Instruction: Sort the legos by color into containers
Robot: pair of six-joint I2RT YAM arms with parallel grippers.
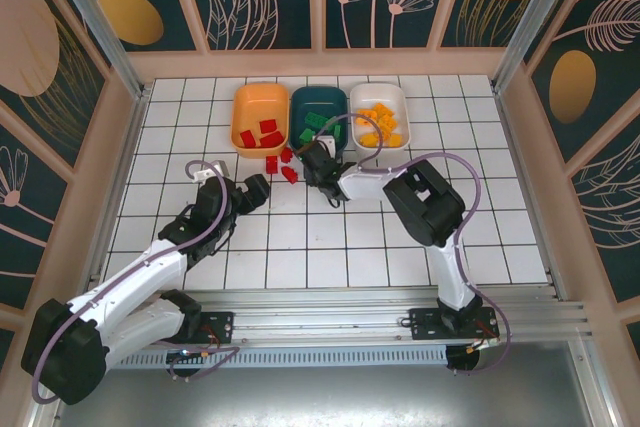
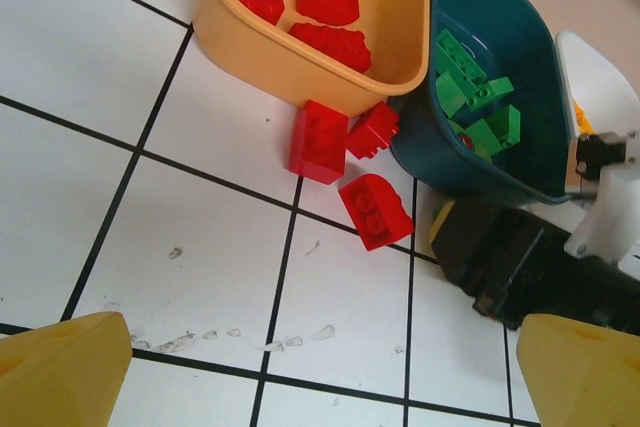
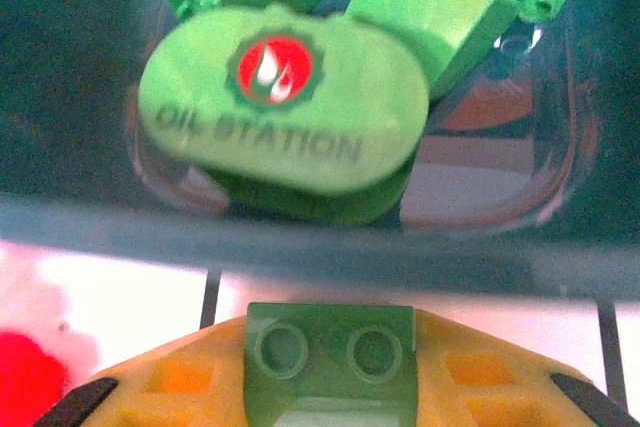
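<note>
Bricks of red plastic (image 2: 320,142) lie beside the orange plastic tray (image 2: 250,57); left gripper (image 2: 320,372) gapes, right gripper (image 3: 330,387) clasps a green plastic brick (image 3: 330,352) — teal tray wall (image 3: 300,237) blurred ahead.

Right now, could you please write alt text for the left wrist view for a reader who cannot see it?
Three loose red legos lie on the white tiled table beside an orange tray holding three more; next to it a teal tray holds green legos. The left arm's yellow fingers stand wide apart at the bottom corners.
</note>
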